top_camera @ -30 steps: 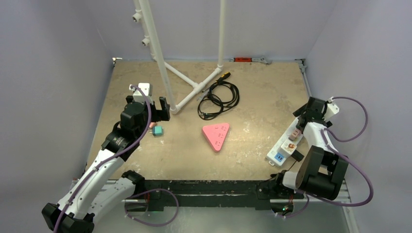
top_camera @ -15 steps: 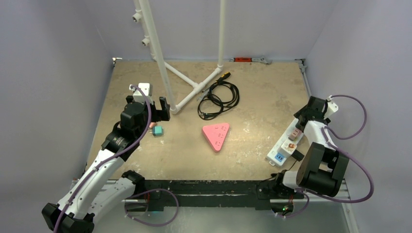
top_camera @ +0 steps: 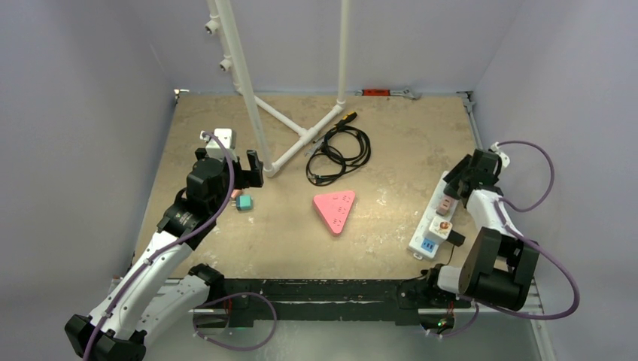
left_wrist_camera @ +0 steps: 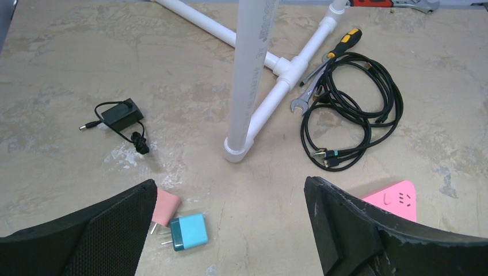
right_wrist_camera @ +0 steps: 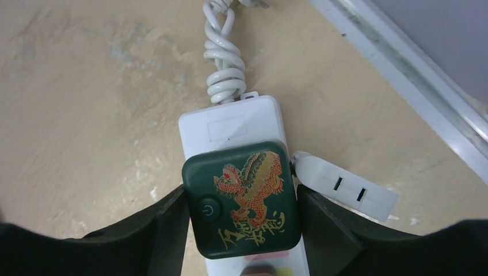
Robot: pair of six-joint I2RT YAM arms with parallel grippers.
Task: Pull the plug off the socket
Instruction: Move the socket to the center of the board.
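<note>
A white power strip [top_camera: 426, 230] lies at the right of the table, with several plugs in it. In the right wrist view a dark green square plug [right_wrist_camera: 241, 198] with a red and gold dragon print sits on the strip's [right_wrist_camera: 233, 123] cord end. My right gripper [right_wrist_camera: 241, 215] is shut on this plug, with one finger [right_wrist_camera: 164, 230] pressed to each side. In the top view this gripper [top_camera: 465, 180] is over the strip's far end. I cannot tell whether the plug's pins are still seated. My left gripper [left_wrist_camera: 230, 230] is open and empty above the table at the left [top_camera: 244, 171].
A teal plug [left_wrist_camera: 187, 231] and a pink plug [left_wrist_camera: 167, 207] lie loose under the left gripper. A pink triangular socket [top_camera: 335, 210], a black cable coil [top_camera: 338, 154], a white pipe stand [top_camera: 290, 143] and a black adapter [left_wrist_camera: 118, 115] are nearby. A white adapter [right_wrist_camera: 345, 187] lies beside the strip.
My right gripper has moved a little left and away from the base. The power strip has shifted left with it. The left arm has not moved.
</note>
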